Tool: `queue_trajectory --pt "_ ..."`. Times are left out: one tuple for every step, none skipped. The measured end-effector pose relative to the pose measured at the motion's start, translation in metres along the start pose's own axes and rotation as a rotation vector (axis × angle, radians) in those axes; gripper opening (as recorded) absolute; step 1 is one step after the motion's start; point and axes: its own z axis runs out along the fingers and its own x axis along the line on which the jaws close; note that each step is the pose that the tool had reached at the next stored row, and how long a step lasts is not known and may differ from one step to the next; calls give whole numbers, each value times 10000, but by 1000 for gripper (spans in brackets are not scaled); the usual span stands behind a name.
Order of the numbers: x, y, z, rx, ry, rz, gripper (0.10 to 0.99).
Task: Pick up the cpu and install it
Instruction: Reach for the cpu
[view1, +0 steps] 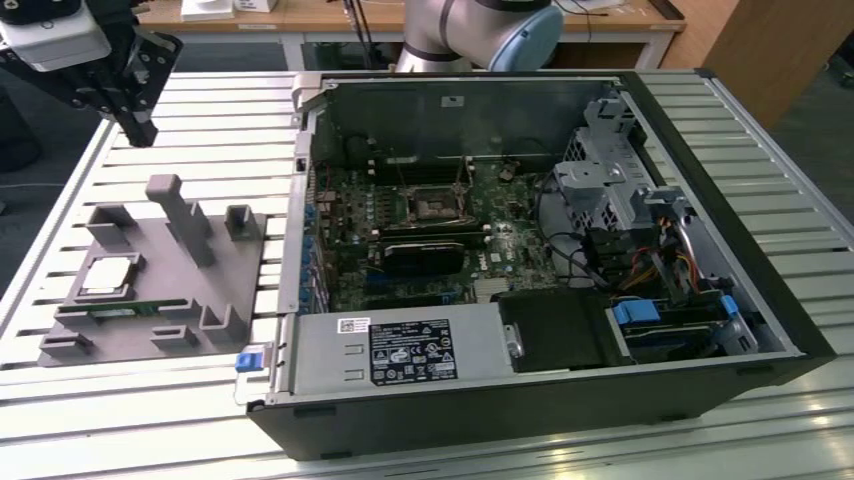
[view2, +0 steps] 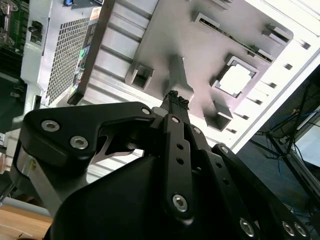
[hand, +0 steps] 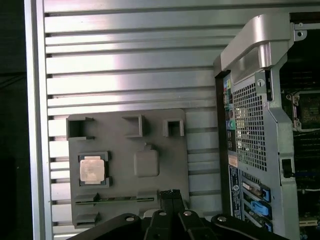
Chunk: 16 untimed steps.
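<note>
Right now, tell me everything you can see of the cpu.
The cpu is a small flat square chip with a shiny silver metal top and a pale tan rim. It lies flat, top up, seated in a square pocket of the grey holder plate, on the slatted table at the exterior view's left of the open computer case. Only the pocket touches it. The gripper hangs above the plate, shut and empty, apart from the chip.

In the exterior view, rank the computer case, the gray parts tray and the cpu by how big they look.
1. computer case, largest by far
2. gray parts tray
3. cpu, smallest, sitting in a recess of the tray
</note>
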Motion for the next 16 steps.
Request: queue_trajectory --pt "30 -2 0 0 0 0 106" --pt "62 -5 -1 1 1 0 106" --pt "96 -7 -1 0 1 1 106" --pt "132 -10 -2 1 3 1 106" --pt "163 -12 -1 0 5 2 106" --pt "192 -15 -2 1 9 1 106" --pt "224 -18 -2 1 15 1 106" --pt "256 -22 -2 2 24 1 106" --pt "287 -26 -1 3 41 2 106" --pt "313 -31 0 7 69 3 106" --pt "337 -35 3 8 100 4 106" --pt "361 -38 6 10 133 6 106" --pt "387 -41 9 12 165 7 106" --pt "422 -43 11 14 184 8 106" --pt "461 -47 12 15 188 9 106" --pt "504 -50 13 15 189 9 106"
